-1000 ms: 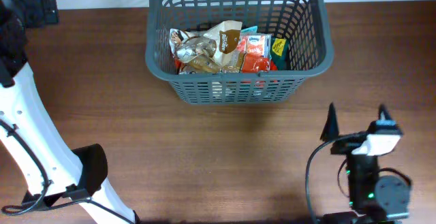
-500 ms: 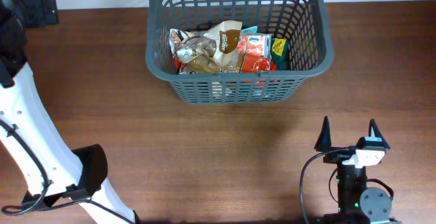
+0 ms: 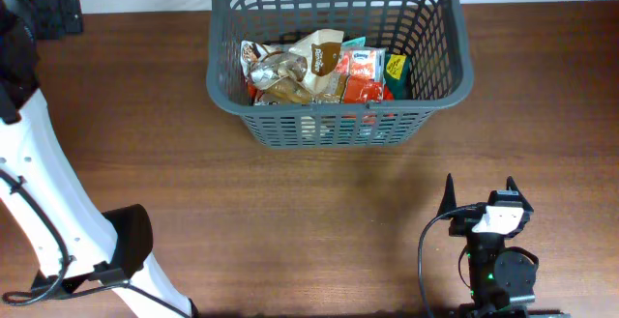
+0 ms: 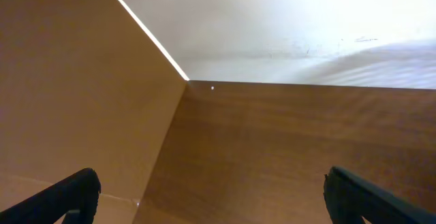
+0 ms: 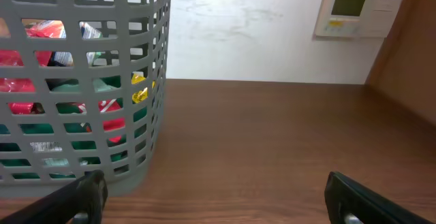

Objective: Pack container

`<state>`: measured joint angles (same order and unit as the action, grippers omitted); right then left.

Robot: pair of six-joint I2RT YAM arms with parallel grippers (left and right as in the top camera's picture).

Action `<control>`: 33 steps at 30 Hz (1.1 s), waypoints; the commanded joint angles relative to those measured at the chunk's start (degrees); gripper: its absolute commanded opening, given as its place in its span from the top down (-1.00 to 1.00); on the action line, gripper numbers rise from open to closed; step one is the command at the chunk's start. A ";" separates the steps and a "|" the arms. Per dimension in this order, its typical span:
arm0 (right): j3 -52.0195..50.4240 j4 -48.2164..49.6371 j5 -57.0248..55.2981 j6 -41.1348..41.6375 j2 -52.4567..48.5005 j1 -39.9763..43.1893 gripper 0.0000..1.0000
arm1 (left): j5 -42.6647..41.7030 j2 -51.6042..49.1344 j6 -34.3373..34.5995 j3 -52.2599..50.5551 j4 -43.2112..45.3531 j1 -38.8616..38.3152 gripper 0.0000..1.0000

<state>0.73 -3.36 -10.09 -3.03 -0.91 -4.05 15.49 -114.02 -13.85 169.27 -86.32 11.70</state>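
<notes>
**A:** Where's the basket [image 3: 290,132]?

**B:** Far side of the table [image 3: 290,221], upright, open top. Snack packets [image 3: 319,72] are piled on its floor, red, green and brown.

**A:** End effectors?

**B:** The right end effector [image 3: 479,185] is spread wide and empty at the near edge, well apart from the basket; its camera sees the lattice wall to its left. The left end effector [image 4: 214,203] is also wide and empty, facing bare table and a wall, with no basket in its view.

**A:** How does the basket handle?

**B:** My guess is stiff plastic, light even when loaded, with walls that flex a little. Best hold is the thick rim, one finger inside and one outside. It probably slides on the smooth wood if nudged.

**A:** And the packets?

**B:** Likely soft, crinkly, slick film. Pinch a sealed edge.
</notes>
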 commanded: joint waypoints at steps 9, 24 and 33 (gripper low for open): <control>-0.42 -0.26 -0.92 0.11 0.48 0.37 -0.98 | 0.39 -0.07 0.76 -0.13 0.11 0.17 -0.99; -0.42 -0.26 -0.94 0.11 0.50 0.37 -0.98 | -2.38 19.45 1.79 -24.35 1.75 -5.99 -0.98; -0.42 -0.26 -0.92 0.11 0.48 0.37 -0.98 | -10.78 46.45 11.72 -73.83 43.89 -8.92 -0.99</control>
<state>0.73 -3.36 -10.09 -3.03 -0.91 -4.05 7.99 -74.08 -6.11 110.65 -51.86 4.73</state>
